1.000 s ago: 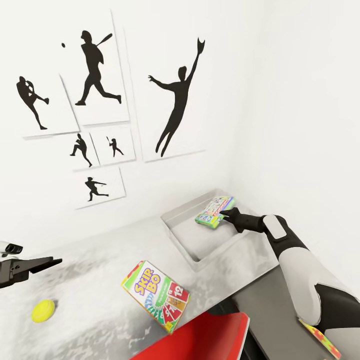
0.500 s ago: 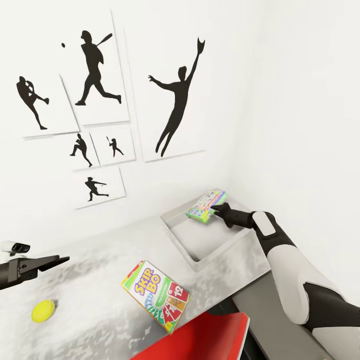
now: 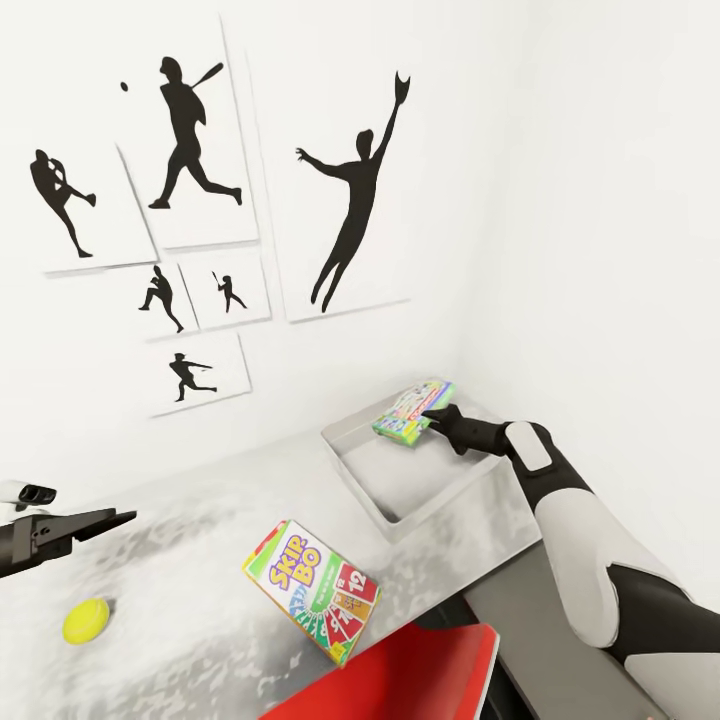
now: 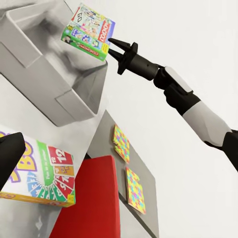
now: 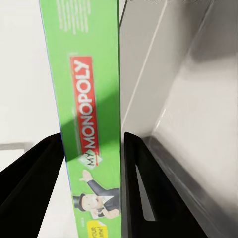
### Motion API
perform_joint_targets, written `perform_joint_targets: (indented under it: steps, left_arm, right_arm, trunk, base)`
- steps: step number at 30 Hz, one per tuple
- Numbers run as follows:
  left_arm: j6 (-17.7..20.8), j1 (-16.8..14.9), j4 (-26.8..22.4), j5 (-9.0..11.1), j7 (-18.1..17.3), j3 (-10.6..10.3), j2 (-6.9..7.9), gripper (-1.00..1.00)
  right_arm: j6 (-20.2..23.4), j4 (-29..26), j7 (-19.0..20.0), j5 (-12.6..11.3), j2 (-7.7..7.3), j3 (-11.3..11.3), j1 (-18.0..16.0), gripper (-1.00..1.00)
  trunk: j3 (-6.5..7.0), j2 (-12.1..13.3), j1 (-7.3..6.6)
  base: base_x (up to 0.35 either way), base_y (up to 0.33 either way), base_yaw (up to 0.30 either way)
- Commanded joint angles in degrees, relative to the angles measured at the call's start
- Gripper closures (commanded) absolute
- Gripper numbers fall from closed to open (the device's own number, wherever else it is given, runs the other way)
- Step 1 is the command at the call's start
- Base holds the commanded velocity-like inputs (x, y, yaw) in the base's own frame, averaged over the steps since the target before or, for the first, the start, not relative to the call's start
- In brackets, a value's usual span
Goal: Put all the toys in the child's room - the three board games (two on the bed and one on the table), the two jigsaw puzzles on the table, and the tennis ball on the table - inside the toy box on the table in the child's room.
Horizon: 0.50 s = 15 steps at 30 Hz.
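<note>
Hovering over the toy box, the right gripper is clamping the Monopoly box by its edge, both fingers pressing its sides in the right wrist view. This looks like the drop-off step: the game is hanging above the bin's far corner, so next it needs lowering and letting go. The left gripper is idling above the table; I cannot tell its jaws' state. The Skip-Bo box and tennis ball are waiting on the desk.
</note>
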Motion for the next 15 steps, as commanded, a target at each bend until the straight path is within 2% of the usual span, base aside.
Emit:
perform_joint_targets:
  steps: [1, 15]
  left_arm:
    - [0.6, 0.0, 0.0, 0.0, -0.2, 0.0, 0.02, -1.0]
    - [0.6, 0.0, 0.0, -0.1, -0.2, 0.0, 0.02, -1.0]
  right_arm:
    - [0.3, 0.0, 0.4, 0.4, 0.02, -0.3, -0.1, 1.0]
    - [0.7, 0.0, -1.1, 0.3, -0.59, -0.3, -0.8, 1.0]
  trunk:
    - [-0.12, -0.1, 0.03]
    - [-1.16, -0.1, 0.03]
  base:
    - [0.0, 0.0, 0.0]
    - [0.0, 0.0, 0.0]
